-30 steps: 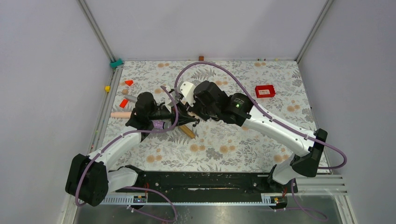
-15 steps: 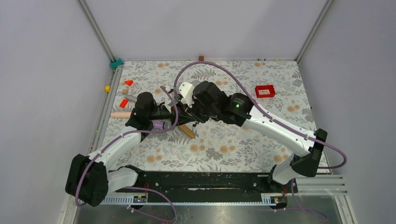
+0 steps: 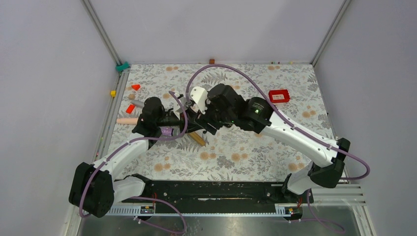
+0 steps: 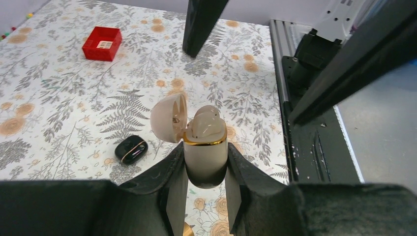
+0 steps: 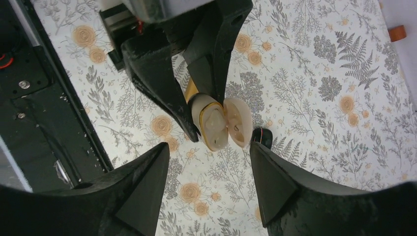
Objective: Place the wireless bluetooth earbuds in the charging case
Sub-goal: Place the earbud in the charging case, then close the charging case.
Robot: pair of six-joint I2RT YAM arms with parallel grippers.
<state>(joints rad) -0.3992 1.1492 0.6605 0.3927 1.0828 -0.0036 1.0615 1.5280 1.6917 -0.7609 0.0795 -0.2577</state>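
- Counter (image 3: 246,147): floral sheet. Both arms meet above its left-centre. A red box (image 4: 102,43) sits far off and plays no part.
- Right fingers (image 5: 155,164): released, spread wide, nothing between them. They hover just over the mouth of the open case.
- Left fingers (image 4: 176,167): clenched on the lower body of the charging case (image 4: 205,147), one each side, holding it clear of the counter.
- Case orientation: the long axis stands at an angle to the left fingers. The mouth faces up, leaning toward the right arm. The lid (image 4: 169,118) is swung open to the side facing the far edge of the counter.
- Earbud (image 4: 206,123): cream, sitting in the mouth above the gold rim. I cannot tell whether a second one is seated.
- Black pod (image 4: 131,149): shut, lying on the counter just beyond the case and apart from it.
- Step, as judged: seat the earbud fully.
- To do it well: hold the case steady, approach along its long axis and press lightly. Stay off the lid, since a sideways push could twist the case in the grip.
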